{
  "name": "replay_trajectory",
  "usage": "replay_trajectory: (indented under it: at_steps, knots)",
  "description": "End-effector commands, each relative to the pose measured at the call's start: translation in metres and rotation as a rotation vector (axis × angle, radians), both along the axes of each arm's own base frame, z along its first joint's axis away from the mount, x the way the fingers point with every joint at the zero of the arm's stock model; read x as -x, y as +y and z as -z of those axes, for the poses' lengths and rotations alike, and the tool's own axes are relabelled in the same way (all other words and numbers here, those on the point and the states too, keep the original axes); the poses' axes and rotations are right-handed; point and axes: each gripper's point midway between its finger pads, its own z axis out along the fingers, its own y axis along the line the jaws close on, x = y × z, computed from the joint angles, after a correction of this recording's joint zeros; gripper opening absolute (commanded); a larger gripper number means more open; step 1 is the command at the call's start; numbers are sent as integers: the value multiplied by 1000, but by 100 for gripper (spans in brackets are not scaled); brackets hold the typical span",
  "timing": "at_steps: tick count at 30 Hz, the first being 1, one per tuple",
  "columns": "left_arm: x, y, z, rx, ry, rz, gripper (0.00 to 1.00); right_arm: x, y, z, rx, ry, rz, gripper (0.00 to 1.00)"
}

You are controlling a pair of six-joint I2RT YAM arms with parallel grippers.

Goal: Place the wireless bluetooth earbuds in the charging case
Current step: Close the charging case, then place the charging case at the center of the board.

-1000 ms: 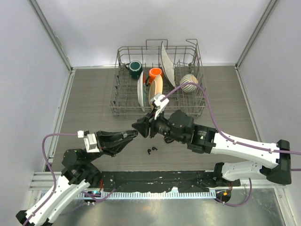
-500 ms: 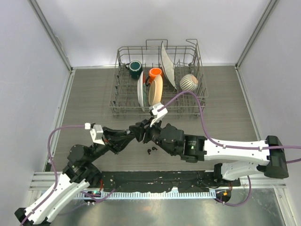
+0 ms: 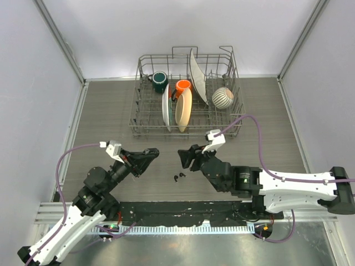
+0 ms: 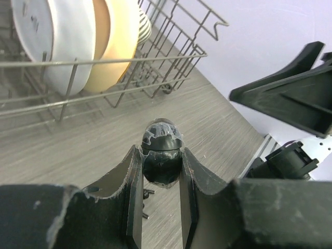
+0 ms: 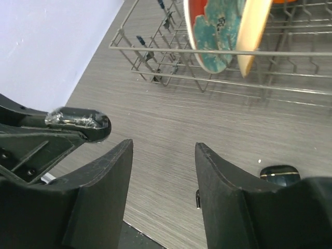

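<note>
Mostly hidden, the charging case (image 4: 162, 158) sits pinched by the left gripper (image 3: 152, 154); right gripper (image 3: 183, 159), three o'clock, faces it spread.

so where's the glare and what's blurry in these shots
Left wrist view: white glare on top of the black case gripped by the left pincer, itself dark and soft. Right wrist view: same glare on the case; right pincer soft-edged up close. Top view: even light, sharp, faint shadows.

black earbuds (image 3: 178, 177), green mug (image 3: 160, 81), striped bowl (image 3: 223, 97)
</note>
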Motion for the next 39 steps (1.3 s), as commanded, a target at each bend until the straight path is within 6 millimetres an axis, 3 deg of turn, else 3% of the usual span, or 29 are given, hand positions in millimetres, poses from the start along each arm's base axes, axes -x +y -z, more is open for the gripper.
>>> replay_trajectory:
  at_steps: [1, 4, 6, 10, 16, 18, 19, 22, 28, 33, 35, 39]
  knots:
    - [-6, 5, 23, 32, 161, -61, 0, -6, -27, -6, -150, 60, 133, 59]
    - [-10, 6, 44, 63, 286, -104, 0, -5, -34, 5, -164, 102, 143, 61]
    - [-12, 8, 59, 66, 355, -132, 0, -6, -43, 16, -146, 140, 171, 69]
    - [-11, 4, 72, 79, 430, -130, 0, -13, -53, 36, -160, 230, 170, 71]
    - [-13, -4, 81, 134, 460, -112, 0, -25, -74, 37, -209, 254, 235, 72]
    - [-14, -4, 95, 147, 500, -124, 0, -25, -74, 36, -215, 263, 232, 73]
    - [-17, -5, 90, 178, 480, -127, 0, -25, -74, 36, -222, 269, 230, 73]
    - [-22, -3, 103, 179, 512, -165, 0, -25, -68, 41, -218, 297, 212, 73]
    - [-28, -7, 119, 83, 545, -175, 0, -25, -56, 48, -167, 324, 179, 73]
    - [-36, -11, 122, 91, 565, -139, 0, -26, -52, 47, -149, 325, 168, 73]
    - [-42, -4, 132, 95, 601, -164, 1, -26, -51, 47, -139, 321, 162, 73]
    - [-49, -1, 134, 95, 631, -149, 2, -25, -52, 48, -138, 326, 157, 74]
